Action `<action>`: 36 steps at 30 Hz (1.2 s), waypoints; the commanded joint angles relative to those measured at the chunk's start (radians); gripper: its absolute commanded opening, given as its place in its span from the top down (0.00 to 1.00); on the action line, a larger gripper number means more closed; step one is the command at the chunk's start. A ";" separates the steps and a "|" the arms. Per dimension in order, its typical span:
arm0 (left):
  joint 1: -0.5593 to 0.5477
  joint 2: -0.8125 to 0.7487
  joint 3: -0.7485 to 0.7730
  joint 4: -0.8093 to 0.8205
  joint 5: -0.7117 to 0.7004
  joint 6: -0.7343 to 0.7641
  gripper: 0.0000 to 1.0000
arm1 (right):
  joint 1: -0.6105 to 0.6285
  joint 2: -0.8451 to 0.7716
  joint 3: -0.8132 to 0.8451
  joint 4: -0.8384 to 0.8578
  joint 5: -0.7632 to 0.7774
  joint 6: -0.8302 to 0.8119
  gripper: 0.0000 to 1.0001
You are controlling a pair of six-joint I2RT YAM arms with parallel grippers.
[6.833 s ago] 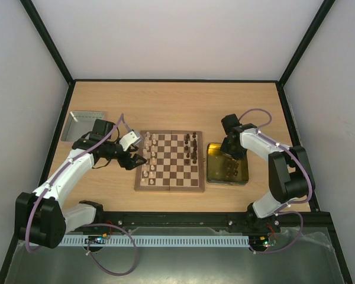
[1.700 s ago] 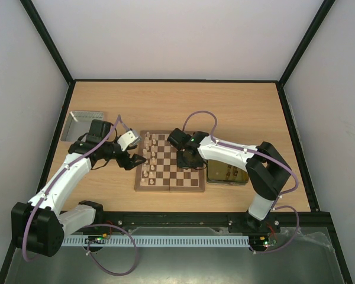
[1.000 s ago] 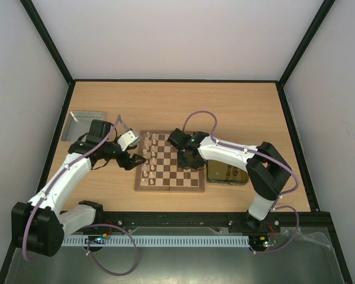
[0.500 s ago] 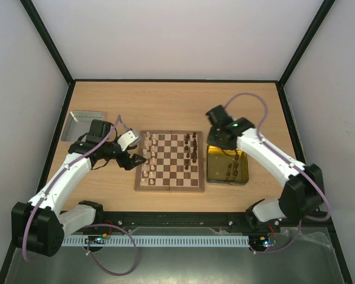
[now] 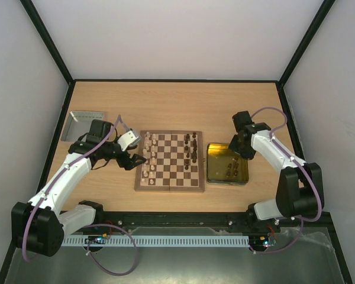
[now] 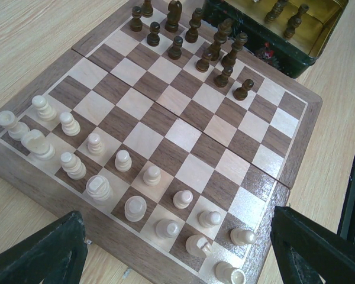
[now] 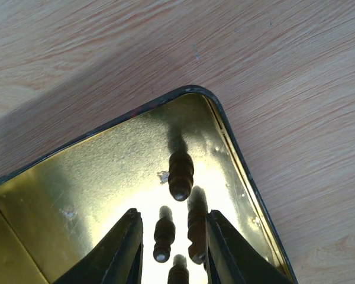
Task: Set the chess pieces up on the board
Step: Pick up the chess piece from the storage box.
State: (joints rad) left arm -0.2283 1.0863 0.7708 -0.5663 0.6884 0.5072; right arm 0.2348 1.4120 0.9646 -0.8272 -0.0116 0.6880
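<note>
Hovering right tool (image 7: 171, 216): standing partly apart, gripping nothing
Dark chess pieces (image 7: 164, 236): standing upright directly beneath, in yellow tray (image 7: 236, 148)
Left tool (image 6: 177, 213): gaping wide, farther off

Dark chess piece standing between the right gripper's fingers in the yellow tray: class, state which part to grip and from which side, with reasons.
Grip the dark piece by its upper body, coming straight down with the right gripper. It stands upright, the wall of the yellow tray likely blocks sideways approaches, and a neighbouring piece stands close beside it.
</note>
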 commanded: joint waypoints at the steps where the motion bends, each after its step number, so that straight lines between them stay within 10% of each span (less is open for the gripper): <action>1: -0.005 -0.011 -0.011 -0.004 0.016 0.003 0.15 | -0.029 0.022 -0.020 0.042 -0.033 -0.030 0.72; 25: -0.004 0.001 -0.013 0.000 0.013 0.005 0.15 | -0.073 0.093 -0.083 0.145 -0.073 -0.006 0.73; 36: -0.005 0.003 -0.014 0.003 0.012 0.003 0.15 | -0.080 0.035 -0.074 0.128 -0.071 -0.008 0.98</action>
State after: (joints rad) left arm -0.2291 1.0863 0.7708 -0.5663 0.6884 0.5072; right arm 0.1574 1.4952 0.8734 -0.6781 -0.0994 0.6807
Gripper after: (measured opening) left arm 0.849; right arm 0.051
